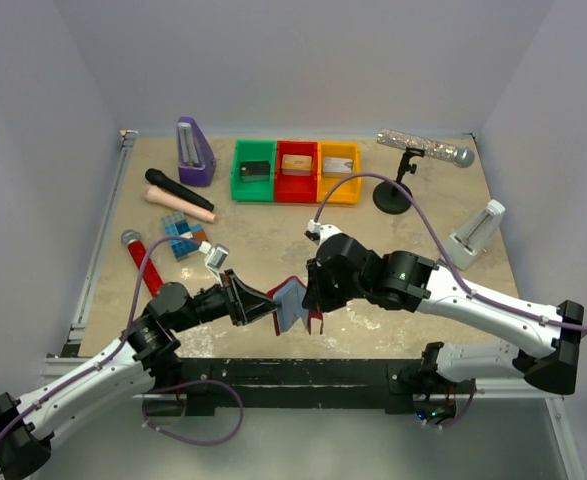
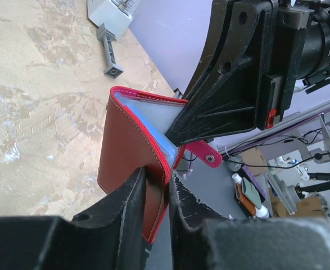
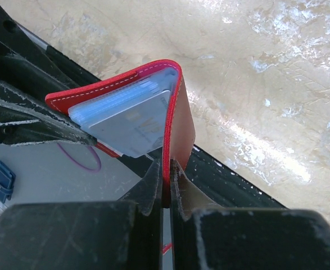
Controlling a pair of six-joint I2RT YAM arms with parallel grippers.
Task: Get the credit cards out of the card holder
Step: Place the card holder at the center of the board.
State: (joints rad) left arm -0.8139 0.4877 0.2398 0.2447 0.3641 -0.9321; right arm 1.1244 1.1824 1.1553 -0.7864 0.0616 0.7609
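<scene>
**Card holder held spread between both grippers**

The dark red card holder [image 1: 291, 305] is held in the air above the near part of the marbled table [image 1: 433, 215]. It is spread into a V between the two arms. One cover is pinched by the right gripper [image 3: 166, 169], whose jaws are closed tight on the thin leather. The edge of the other cover is taken by the left gripper [image 2: 156, 183], whose jaws are drawn narrow, with a finger against each face. Clear, pale blue plastic sleeves are seen inside the holder. A small red snap tab [image 2: 204, 154] is seen hanging loose beside the right gripper's black finger.
</scene>
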